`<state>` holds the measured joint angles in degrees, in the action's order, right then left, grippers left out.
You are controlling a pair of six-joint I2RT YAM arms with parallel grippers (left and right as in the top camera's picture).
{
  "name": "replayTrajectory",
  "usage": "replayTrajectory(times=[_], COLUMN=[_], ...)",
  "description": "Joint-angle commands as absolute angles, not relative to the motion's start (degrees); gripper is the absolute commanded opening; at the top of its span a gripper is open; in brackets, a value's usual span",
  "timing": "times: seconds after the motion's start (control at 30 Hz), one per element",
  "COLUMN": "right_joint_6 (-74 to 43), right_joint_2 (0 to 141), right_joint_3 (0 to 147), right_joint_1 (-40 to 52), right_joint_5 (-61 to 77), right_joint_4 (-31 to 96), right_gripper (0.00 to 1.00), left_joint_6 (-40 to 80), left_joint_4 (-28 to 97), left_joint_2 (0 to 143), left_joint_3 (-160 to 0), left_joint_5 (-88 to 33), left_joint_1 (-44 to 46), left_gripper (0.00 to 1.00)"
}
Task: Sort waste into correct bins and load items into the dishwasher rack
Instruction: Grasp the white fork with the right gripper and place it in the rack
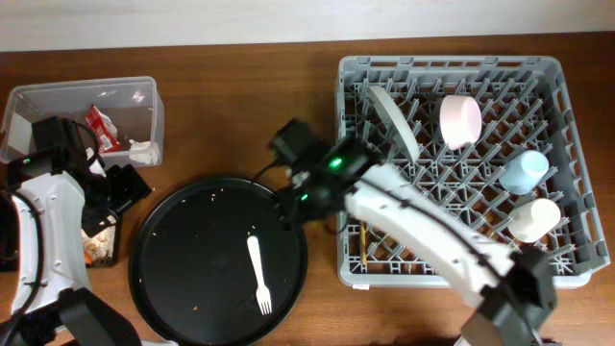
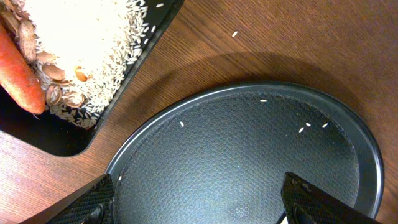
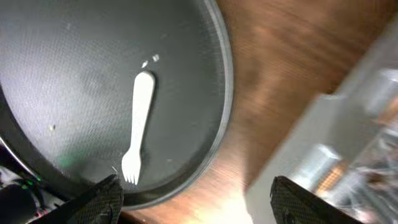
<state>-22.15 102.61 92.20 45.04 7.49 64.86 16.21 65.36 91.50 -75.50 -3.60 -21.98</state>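
Observation:
The white plastic fork (image 1: 258,275) lies on the large round black tray (image 1: 173,250); it also shows in the right wrist view (image 3: 138,124). My right gripper (image 1: 296,192) is open and empty, over the tray's right rim beside the grey dishwasher rack (image 1: 567,173). The rack holds the pale plate (image 1: 394,120), pale pink bowl (image 1: 461,119), light-blue cup (image 1: 525,172), white cup (image 1: 534,219) and chopstick (image 1: 364,246). My left gripper (image 1: 123,187) is open and empty by the shallow black tray (image 1: 101,252) with rice (image 2: 93,37), beige chunks and carrot (image 2: 15,71). The clear tub (image 1: 58,96) holds the red wrapper (image 1: 101,127) and white tissue (image 1: 144,150).
The round tray carries a few loose rice grains (image 2: 303,129). One grain (image 2: 234,34) lies on the wooden table (image 1: 240,106). The rack's left wall stands just right of the round tray. The table's far edge runs along the top of the overhead view.

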Motion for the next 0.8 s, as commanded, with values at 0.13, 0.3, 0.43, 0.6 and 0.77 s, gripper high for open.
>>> replayTrajectory(times=[0.13,0.3,0.43,0.6,0.77], right_joint_6=[-26.0,-35.7,-45.5,-50.0,-50.0], right_joint_2=[114.5,121.6,122.3,122.3,122.3], right_joint_3=[88.4,88.4,88.3,84.3,83.5], right_joint_1=[55.4,61.3,63.5,64.8,64.8], right_joint_5=[9.3,12.3,11.7,9.6,6.9], right_joint_4=[56.5,56.1,56.7,54.5,53.7], right_gripper=[0.80,0.79,0.70,0.64,0.38], left_joint_6=[15.6,15.6,15.6,15.6,15.6], left_joint_4=[65.4,65.4,65.4,65.4,65.4], left_joint_2=[91.4,91.4,91.4,91.4,91.4], left_joint_3=[-75.0,-75.0,-75.0,-75.0,-75.0], left_joint_5=[-3.2,-3.2,-3.2,-3.2,-3.2], left_joint_1=[-22.0,-22.0,-22.0,-22.0,-22.0], left_gripper=[0.85,0.85,0.85,0.85,0.85])
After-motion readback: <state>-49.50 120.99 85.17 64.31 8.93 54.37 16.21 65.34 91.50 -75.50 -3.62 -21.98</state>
